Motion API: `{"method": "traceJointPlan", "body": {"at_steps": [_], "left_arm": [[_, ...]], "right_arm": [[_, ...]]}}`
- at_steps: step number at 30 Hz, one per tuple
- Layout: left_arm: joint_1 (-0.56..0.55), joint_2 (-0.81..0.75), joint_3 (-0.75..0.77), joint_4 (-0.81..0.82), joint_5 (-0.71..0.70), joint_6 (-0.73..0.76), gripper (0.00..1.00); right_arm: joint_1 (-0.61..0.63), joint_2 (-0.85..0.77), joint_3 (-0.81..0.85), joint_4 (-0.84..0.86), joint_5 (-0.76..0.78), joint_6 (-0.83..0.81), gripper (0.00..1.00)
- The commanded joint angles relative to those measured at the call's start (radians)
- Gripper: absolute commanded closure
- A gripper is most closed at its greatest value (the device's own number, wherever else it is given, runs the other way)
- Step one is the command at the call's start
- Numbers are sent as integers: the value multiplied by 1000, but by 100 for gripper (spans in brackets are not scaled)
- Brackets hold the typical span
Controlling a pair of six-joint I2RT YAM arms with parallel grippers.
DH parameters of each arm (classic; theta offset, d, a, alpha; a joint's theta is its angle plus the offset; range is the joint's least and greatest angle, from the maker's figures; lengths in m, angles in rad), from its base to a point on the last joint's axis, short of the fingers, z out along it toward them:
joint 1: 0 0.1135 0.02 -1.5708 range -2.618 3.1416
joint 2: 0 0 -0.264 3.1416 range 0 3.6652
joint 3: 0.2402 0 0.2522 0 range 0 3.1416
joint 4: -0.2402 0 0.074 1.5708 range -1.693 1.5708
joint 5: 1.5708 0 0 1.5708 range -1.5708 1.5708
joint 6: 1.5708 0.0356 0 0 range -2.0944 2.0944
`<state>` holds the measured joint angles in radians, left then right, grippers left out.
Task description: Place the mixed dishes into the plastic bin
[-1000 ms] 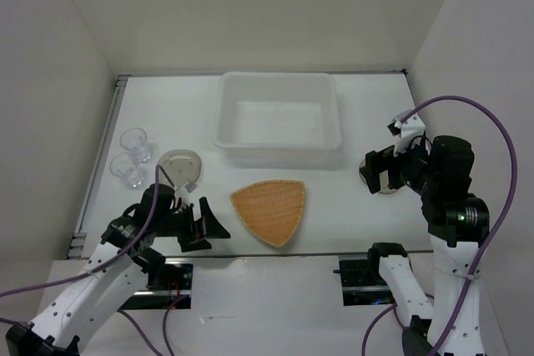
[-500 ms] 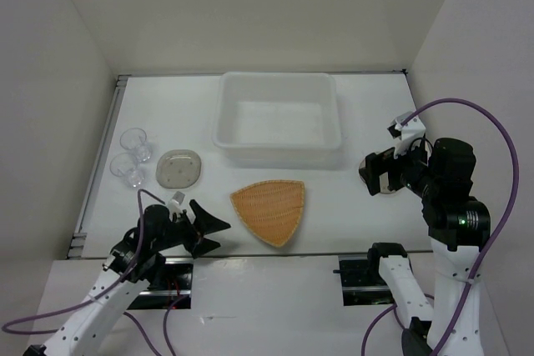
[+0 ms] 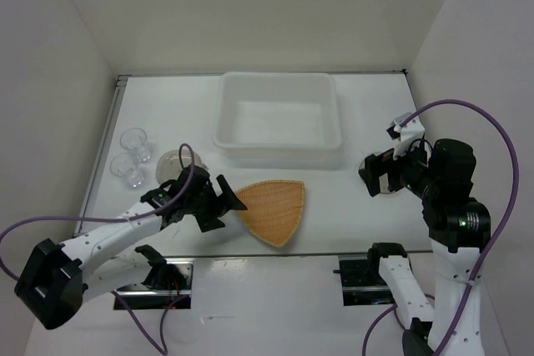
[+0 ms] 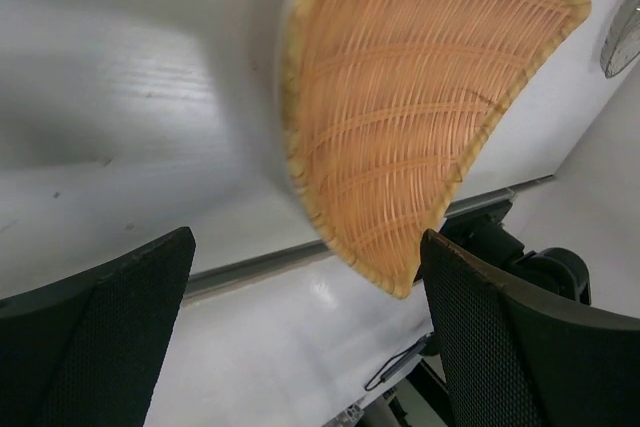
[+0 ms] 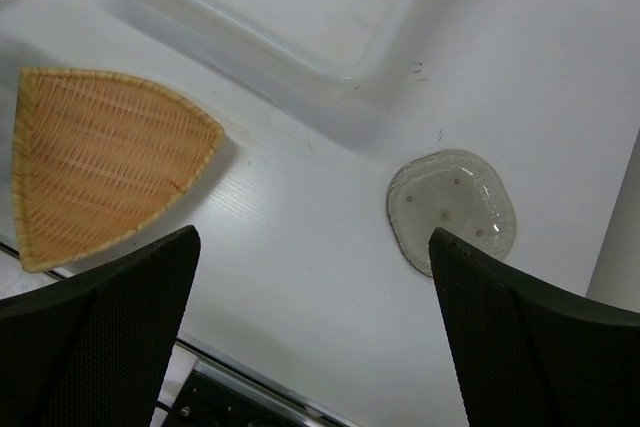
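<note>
Just beside the orange woven rounded-triangle tray (image 3: 274,210), the left hand (image 3: 227,211) stands spread wide, gripping nothing.

The white table (image 3: 367,114) bears a tray (image 3: 275,210) just ahead of the left gripper (image 3: 227,210). A saucer (image 3: 171,160) and two cups (image 3: 133,139) lie behind it, and the bin (image 3: 278,77) beyond. A second saucer (image 5: 452,209) lies beneath the right gripper (image 3: 375,177).

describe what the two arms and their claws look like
The left arm and right arm are white shells with black joints, and each trails a purple cable. The left claw and right claw are black, with broad fingers in a dotted mesh texture.
</note>
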<state>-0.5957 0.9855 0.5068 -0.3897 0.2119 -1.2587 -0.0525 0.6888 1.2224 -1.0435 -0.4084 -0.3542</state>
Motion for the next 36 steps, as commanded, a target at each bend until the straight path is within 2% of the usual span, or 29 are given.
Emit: {"method": "traceJointPlan", "body": {"at_steps": [1, 9, 12, 20, 22, 23, 25, 27, 28, 31, 32, 36], "left_arm": [[-36, 59, 19, 95, -46, 7, 0], [-142, 253, 38, 276, -19, -54, 0], [-153, 335, 88, 285, -19, -54, 0], [-162, 442, 98, 431, 43, -64, 0], [-162, 465, 119, 440, 55, -51, 4], [-162, 475, 133, 440, 55, -42, 8], [-162, 484, 133, 451, 55, -42, 24], [-162, 484, 133, 451, 55, -53, 50], [-162, 484, 133, 440, 55, -53, 70], [-162, 502, 133, 420, 55, -42, 89], [-162, 512, 142, 407, 55, -42, 100], [-162, 495, 171, 356, 64, -22, 100]], "right_arm": [[11, -25, -3, 34, -9, 3, 0], [11, -48, -3, 34, 10, 12, 0], [11, -57, -3, 34, 10, 12, 0], [11, -66, -3, 43, 29, 21, 0], [11, -66, -3, 43, 29, 21, 0], [11, -66, -3, 43, 29, 21, 0], [11, -75, -3, 43, 40, 31, 0], [11, -75, -3, 43, 49, 31, 0], [11, -86, -3, 43, 49, 40, 0], [11, -86, -3, 53, 60, 49, 0], [11, -86, -3, 53, 60, 49, 0], [11, -98, -24, 88, 118, 86, 0]]}}
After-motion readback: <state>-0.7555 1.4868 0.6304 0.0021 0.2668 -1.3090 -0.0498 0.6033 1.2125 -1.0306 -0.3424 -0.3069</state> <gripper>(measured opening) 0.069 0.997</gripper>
